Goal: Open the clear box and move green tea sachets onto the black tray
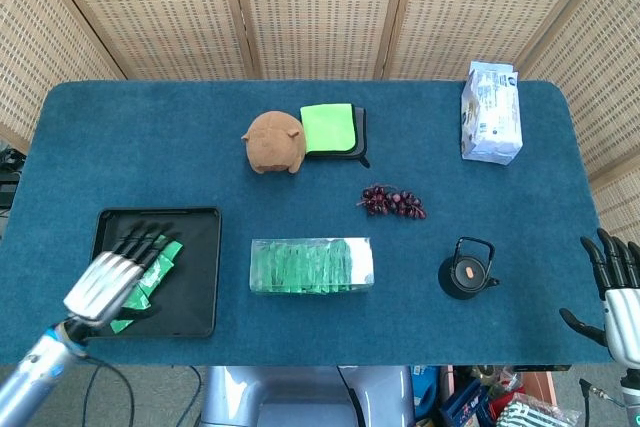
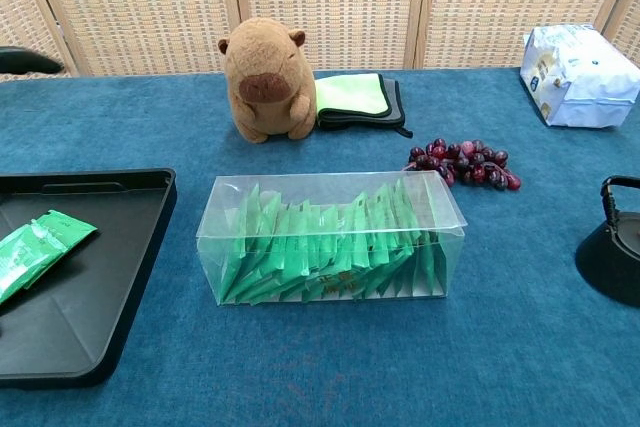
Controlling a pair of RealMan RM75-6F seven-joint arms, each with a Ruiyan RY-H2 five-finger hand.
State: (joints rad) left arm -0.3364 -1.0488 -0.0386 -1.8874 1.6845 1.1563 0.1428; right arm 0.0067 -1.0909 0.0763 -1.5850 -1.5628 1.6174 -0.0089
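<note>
The clear box [image 1: 311, 265] lies at the table's front centre, lid down, packed with upright green tea sachets [image 2: 325, 242]. To its left is the black tray [image 1: 205, 277], with a few green sachets [image 2: 35, 247] lying flat in it. My left hand [image 1: 115, 275] hovers over the tray's left half with its fingers stretched forward and nothing in them; it hides part of the sachets there. My right hand [image 1: 620, 282] stays at the table's front right edge, fingers apart and empty, well away from the box.
A brown capybara plush [image 1: 274, 141] and a folded green cloth [image 1: 330, 129] sit behind the box. Dark grapes [image 1: 392, 202] lie to the back right of it, a black teapot [image 1: 466, 271] to its right. A white bag [image 1: 491, 113] lies far right.
</note>
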